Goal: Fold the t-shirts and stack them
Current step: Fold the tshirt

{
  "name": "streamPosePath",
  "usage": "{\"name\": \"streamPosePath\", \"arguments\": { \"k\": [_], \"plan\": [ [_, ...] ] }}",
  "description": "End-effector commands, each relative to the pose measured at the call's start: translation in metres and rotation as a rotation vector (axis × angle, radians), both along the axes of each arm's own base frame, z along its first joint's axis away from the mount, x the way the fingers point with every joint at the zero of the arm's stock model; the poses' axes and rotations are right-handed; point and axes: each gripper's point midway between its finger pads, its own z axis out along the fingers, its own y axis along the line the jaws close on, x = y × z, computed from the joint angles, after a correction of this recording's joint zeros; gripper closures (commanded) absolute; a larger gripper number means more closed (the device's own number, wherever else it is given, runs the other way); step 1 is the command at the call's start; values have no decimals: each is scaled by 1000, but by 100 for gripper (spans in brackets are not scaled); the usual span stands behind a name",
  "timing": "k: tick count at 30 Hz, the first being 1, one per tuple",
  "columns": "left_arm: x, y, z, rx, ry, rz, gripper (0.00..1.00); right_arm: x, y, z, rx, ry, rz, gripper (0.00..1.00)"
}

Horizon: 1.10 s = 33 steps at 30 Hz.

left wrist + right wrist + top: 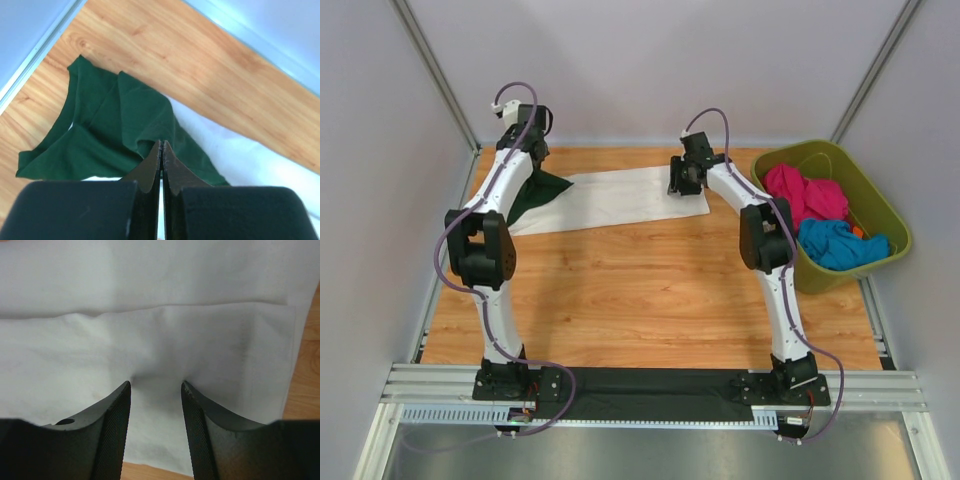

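Note:
One t-shirt (620, 195) lies stretched along the back of the wooden table, white in the body with dark green sleeves. My left gripper (528, 165) stands over its left end. In the left wrist view the jaws (161, 144) are pressed together and the green sleeve (100, 125) puckers up into their tips, with white cloth (240, 150) to the right. My right gripper (685, 185) is at the shirt's right end. Its jaws (156, 385) are open, tips pressed down on the white fabric (160, 330), which dimples between them.
An olive-green tub (840, 280) stands at the table's right edge, holding pink (805, 195) and blue (835, 245) garments. Grey walls close in the back and both sides. Bare wood (640, 290) spreads between the shirt and the arm bases.

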Motion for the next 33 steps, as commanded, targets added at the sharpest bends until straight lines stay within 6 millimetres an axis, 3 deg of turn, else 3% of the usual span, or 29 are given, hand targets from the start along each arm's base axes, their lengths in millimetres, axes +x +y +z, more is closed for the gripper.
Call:
{"name": "streamPosePath", "arguments": {
  "k": [1,11,17,20,26,29,31,33],
  "plan": [
    [-14,-4,18,33,8,-48,100,-4,-10,-13,-50,27,-20,53],
    [-36,-10,17,115,78,-183,100,-9,-28,-25,-93,71,-74,54],
    [-76,-13,-35,111,212,-220,100,-9,-27,-24,-87,70,-79,54],
    [-87,-15,-59,86,269,-209,100,-9,-28,-22,-89,67,-77,54],
    [-88,-12,-97,3,350,-151,100,-9,-29,-18,-93,64,-77,54],
    [-81,-9,-96,-28,380,-130,98,-9,-28,-16,-91,63,-76,54],
    [-80,-5,-103,-20,422,-123,93,-9,-29,-14,-93,61,-78,53],
    [-77,-5,-96,-14,415,-142,63,-9,-29,-11,-94,59,-77,53]
  ]
}}
